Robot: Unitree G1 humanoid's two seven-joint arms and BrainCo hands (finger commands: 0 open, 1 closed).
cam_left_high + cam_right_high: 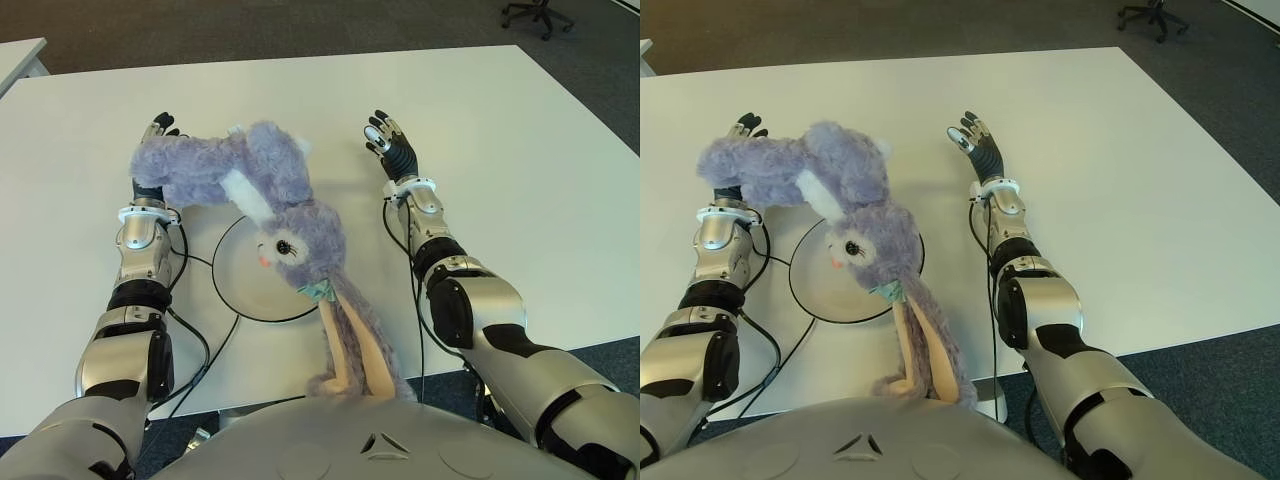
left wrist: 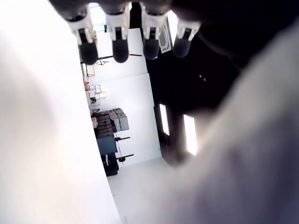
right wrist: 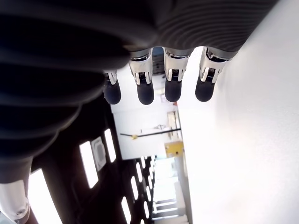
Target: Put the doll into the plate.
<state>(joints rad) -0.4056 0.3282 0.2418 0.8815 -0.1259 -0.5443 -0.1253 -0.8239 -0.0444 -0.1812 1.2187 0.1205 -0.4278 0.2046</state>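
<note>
On the white bench [image 1: 520,150], a purple plush doll [image 1: 265,195] sprawls across the round white plate [image 1: 232,283], its head over the plate, its long ears trailing past the near edge. Left hand [image 1: 155,140] sits at the doll's far-left end, fingers extended, gripping nothing. Right hand [image 1: 390,145] lies just right of the doll, fingers straight and empty.

White table [image 1: 480,150] under plate [image 1: 232,280], doll [image 1: 270,200]

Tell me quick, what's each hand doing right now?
Left hand: open, fingers straight, the doll lying against it, not gripped.
Right hand: open, holding nothing, right of the doll.
</note>
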